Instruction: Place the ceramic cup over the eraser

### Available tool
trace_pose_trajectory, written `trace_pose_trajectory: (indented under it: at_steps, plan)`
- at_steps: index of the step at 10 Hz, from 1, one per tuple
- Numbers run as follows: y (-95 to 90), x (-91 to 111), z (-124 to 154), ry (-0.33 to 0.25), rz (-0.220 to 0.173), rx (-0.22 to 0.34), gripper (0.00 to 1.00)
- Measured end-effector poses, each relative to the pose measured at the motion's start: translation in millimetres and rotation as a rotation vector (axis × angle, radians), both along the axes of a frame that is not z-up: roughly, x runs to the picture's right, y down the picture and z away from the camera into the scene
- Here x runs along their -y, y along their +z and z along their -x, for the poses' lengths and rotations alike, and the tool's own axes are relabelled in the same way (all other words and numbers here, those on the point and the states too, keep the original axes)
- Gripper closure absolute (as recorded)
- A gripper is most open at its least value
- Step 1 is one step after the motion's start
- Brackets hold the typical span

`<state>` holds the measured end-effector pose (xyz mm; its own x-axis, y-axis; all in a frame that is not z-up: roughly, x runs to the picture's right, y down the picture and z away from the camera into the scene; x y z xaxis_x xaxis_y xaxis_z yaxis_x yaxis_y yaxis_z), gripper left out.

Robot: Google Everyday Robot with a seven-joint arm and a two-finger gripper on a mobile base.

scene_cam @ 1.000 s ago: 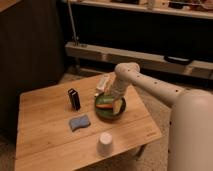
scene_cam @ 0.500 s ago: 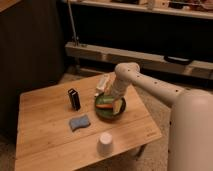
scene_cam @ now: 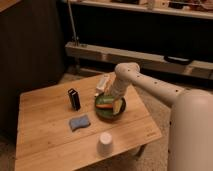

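While our claw (scene_cam: 116, 104) hangs wide open over the green bowl (scene_cam: 101, 114) on the right side of the wooden surface (scene_cam: 45, 150), we hold nothing in it. Our white ceramic cup (scene_cam: 104, 143) sits alone near the front edge. Our black eraser (scene_cam: 74, 99) stands upright, well apart from the cup. A blue pad (scene_cam: 79, 122) lies just in front of the eraser.

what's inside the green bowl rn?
An orange item lies in the green bowl. The hand hangs over it, covering part of the inside; what's beneath can't be seen.
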<state>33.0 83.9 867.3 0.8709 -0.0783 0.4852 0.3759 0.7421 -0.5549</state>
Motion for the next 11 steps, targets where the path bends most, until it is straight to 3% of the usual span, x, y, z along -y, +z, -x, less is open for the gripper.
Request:
trace_pose_trajectory:
  at_steps: [7, 10, 11]
  plan:
    - [0.8, 4, -3, 0.006, -0.006, -0.006, 0.20]
    - [-6.8, 55, -37, 0.040, -0.032, -0.001, 0.20]
    - [-12.8, 87, -50, 0.057, -0.036, 0.015, 0.20]
